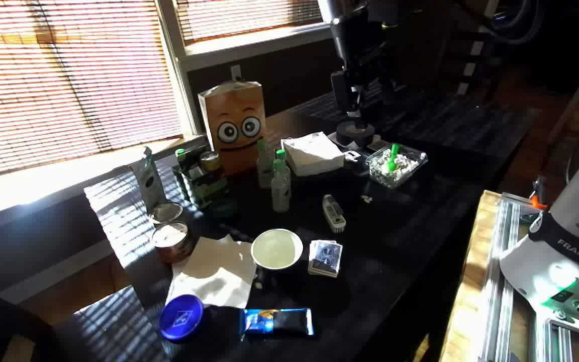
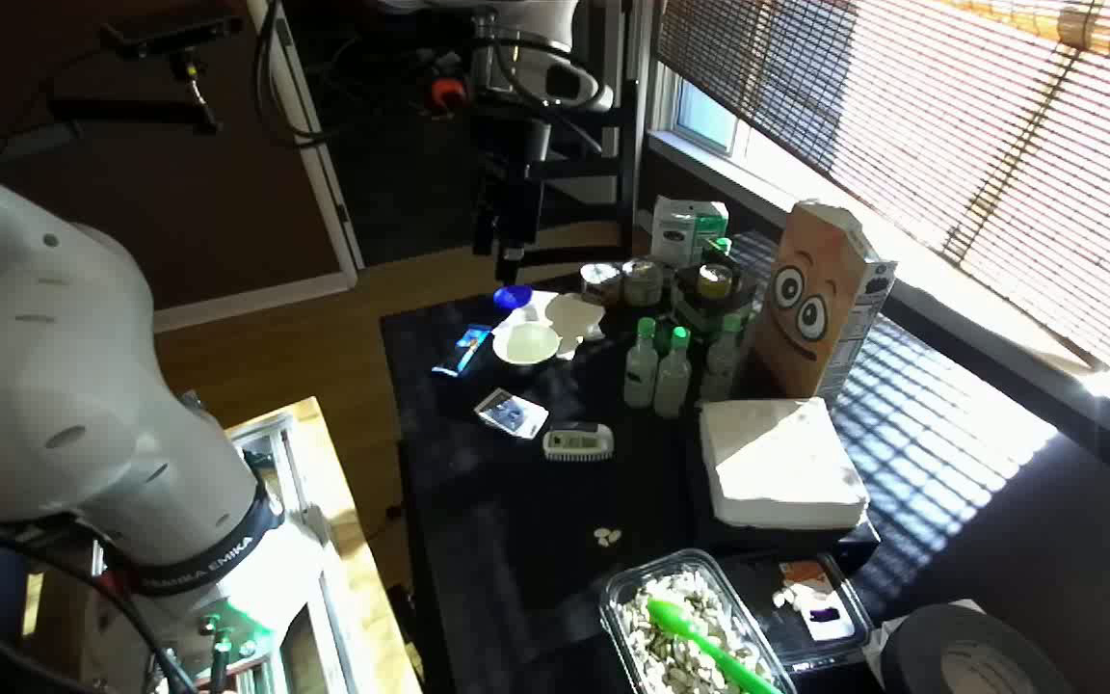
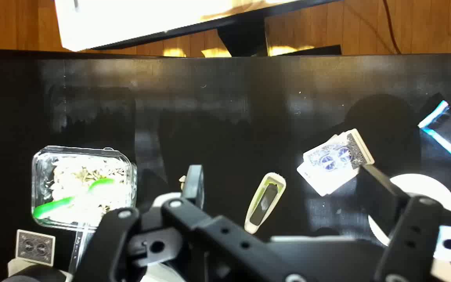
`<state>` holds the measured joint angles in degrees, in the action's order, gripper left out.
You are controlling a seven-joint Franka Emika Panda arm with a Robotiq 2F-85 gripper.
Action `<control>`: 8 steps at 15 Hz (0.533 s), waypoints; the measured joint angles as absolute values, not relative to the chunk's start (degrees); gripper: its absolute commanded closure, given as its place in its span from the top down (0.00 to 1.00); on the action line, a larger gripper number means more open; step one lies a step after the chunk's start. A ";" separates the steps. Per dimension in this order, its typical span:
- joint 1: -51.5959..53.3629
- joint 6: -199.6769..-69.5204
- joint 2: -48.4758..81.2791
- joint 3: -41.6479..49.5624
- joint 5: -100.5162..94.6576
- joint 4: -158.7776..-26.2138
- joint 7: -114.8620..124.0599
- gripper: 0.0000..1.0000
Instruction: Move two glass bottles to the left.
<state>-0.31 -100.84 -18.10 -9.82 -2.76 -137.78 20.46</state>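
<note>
Got three small bottles (image 2: pixel 673 376) standing upright on the bench (image 2: pixel 497 559), all green-capped, right by the tall box (image 2: pixel 791 308) with the cartoon face. Can't pick out the two to move, tbh. In an exterior view, can see two close together and a third nearer the box, but can't say about touching. Basically sitting between the dark carrier (image 1: pixel 209 188) and the white block (image 1: pixel 314 153). Also spotted one more green cap (image 1: pixel 181 152) at the carrier. As for the fingers (image 3: pixel 193 184): spread wide apart, up in the air over the bench, well away from the bottles. In the wrist view, can see a white brush-like thing (image 3: pixel 265 203) down on the bench, framed in the gap, and a messy stack of cards (image 3: pixel 335 160) lying near it. Toward one end, got a pale bowl (image 1: pixel 277 249), a sheet of paper (image 1: pixel 219 284), a blue lid (image 1: pixel 182 318) and a shiny blue bar (image 1: pixel 269 321). Toward the opposite end, got a clear tub (image 3: pixel 43 172) of pale bits (image 2: pixel 695 586) with a green spoon (image 2: pixel 704 647) in it, plus a roll of tape (image 2: pixel 969 622), partly cut off in an exterior view.
</note>
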 measured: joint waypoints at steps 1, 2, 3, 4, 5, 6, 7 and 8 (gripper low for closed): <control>-0.31 -100.84 -18.10 -9.82 -2.75 -137.78 20.46 1.00; -0.31 -100.84 -18.10 -9.82 -2.75 -137.78 20.46 1.00; -0.31 -100.84 -18.10 -9.82 -2.75 -137.78 20.46 1.00; -0.25 -101.23 -18.08 -9.62 -2.58 -137.78 20.46 1.00; -0.26 -102.87 -17.99 -9.06 -2.28 -137.85 20.77 1.00; -0.35 -105.56 -17.73 -8.14 -1.79 -137.96 20.97 1.00; -0.66 -109.09 -17.22 -6.94 -1.57 -138.12 21.14 1.00; -1.14 -113.22 -16.32 -5.54 -1.42 -138.39 21.16 1.00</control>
